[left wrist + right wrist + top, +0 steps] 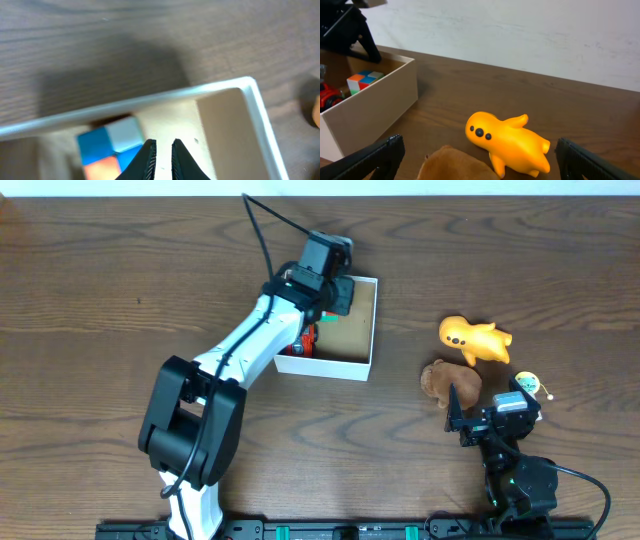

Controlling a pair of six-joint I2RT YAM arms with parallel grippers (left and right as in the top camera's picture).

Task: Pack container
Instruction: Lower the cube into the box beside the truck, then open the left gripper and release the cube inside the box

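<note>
The container (371, 330) is a low white box with a tan inside, at the table's middle. It holds a red toy (305, 340) and a colour cube (110, 145). My left gripper (164, 145) hangs over the container's inside, jaws nearly together with nothing between them; it shows in the overhead view (335, 288). An orange toy (510, 140) and a brown toy (460, 164) lie on the table to the right of the container (375, 100). My right gripper (480, 167) is open wide, just in front of the brown toy (450, 380), with the orange toy (475, 338) beyond.
A small yellow-green object (528, 385) lies beside the right gripper (487, 408). The left arm (240, 350) stretches from the front left across to the container. A pale wall (520, 35) stands behind the table.
</note>
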